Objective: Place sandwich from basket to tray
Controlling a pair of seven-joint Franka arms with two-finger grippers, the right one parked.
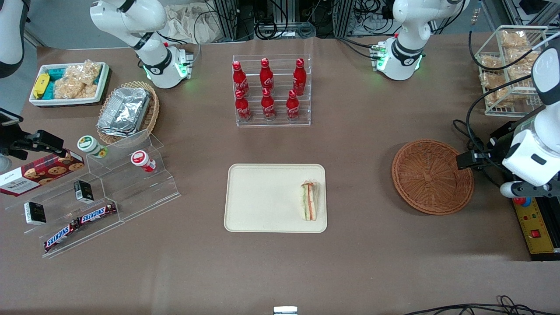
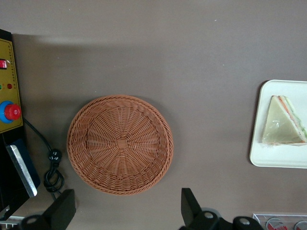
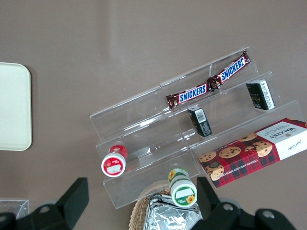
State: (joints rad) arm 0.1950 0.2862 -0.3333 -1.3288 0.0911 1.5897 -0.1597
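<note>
The sandwich (image 1: 309,201) lies on the cream tray (image 1: 262,197), near the tray's edge that faces the basket. The round reddish-brown wicker basket (image 1: 432,176) is empty and stands on the table toward the working arm's end. My left gripper (image 1: 468,160) hangs high over the table beside the basket, open and empty. In the left wrist view the gripper (image 2: 127,213) has its two black fingers spread wide, just off the rim of the basket (image 2: 120,143). The sandwich (image 2: 283,122) shows there on the tray (image 2: 278,155).
A yellow control box (image 1: 536,223) with a red button sits beside the basket. A rack of red bottles (image 1: 271,89) stands farther from the camera than the tray. A clear stepped shelf (image 1: 100,192), a tan foil basket (image 1: 127,111) and a white bin (image 1: 70,83) lie toward the parked arm's end.
</note>
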